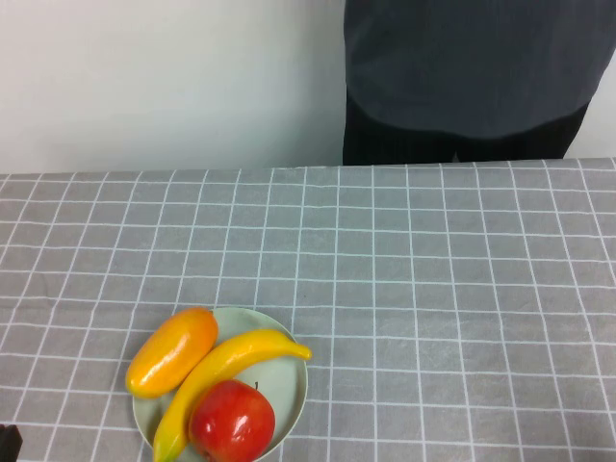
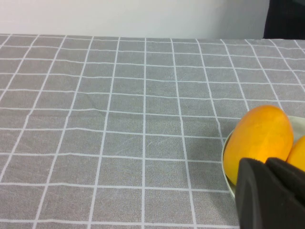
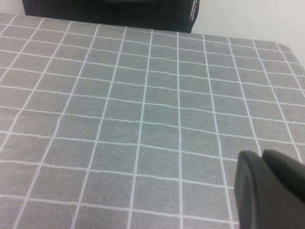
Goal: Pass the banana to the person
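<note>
i'm looking down at the grey checked tablecloth and taking the pale green plate as my landmark; it sits at the near left of the table. the banana lies across that plate on a diagonal, its one end reaching past the plate's rim on the side towards the person, its other end hanging over the near edge. touching it on the left is the orange-yellow oval fruit, almost wholly on the plate. the red apple sits on the plate right against the banana's near side.

the person stands behind the far edge of the table, well apart from the plate and off to its right; i only see a dark top and dark trousers, no hands.

the left gripper hangs just beside the plate on its left, well above the cloth; from its wrist camera the oval fruit sits at the right edge of the view, with the plate's rim under it. its two dark fingers sit pressed together with nothing between them, so i read it as closed and empty.

the right gripper is well away from the plate, over bare cloth, pointing towards the person's dark clothing at the far edge. its fingers also look pressed together, holding nothing.
</note>
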Controlling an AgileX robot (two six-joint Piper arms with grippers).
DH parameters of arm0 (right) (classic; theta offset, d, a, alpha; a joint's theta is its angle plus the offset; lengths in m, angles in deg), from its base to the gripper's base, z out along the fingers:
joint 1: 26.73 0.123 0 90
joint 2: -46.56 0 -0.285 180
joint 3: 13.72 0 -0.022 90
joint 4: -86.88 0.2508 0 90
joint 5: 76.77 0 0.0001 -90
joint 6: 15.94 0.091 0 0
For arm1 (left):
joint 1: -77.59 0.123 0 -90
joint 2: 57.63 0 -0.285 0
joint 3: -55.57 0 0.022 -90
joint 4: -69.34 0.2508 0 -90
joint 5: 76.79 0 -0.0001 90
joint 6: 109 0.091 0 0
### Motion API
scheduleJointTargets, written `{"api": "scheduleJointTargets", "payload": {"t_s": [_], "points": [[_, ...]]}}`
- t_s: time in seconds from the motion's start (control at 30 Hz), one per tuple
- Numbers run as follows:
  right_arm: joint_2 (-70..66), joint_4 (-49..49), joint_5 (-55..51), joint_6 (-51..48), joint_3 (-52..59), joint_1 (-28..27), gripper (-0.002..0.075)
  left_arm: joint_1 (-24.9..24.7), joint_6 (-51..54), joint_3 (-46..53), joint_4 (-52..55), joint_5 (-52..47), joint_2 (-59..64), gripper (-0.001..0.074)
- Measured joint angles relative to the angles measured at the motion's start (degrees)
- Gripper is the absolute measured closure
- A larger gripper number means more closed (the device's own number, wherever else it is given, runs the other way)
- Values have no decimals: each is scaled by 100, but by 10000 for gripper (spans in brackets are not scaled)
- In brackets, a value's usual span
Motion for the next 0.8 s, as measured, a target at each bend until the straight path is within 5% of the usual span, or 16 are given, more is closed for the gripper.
{"api": "scheduleJointTargets", "payload": {"t_s": [0.8], "points": [[0,0,0,0,0,0,736,0,86,0,217,0,0,736]]}}
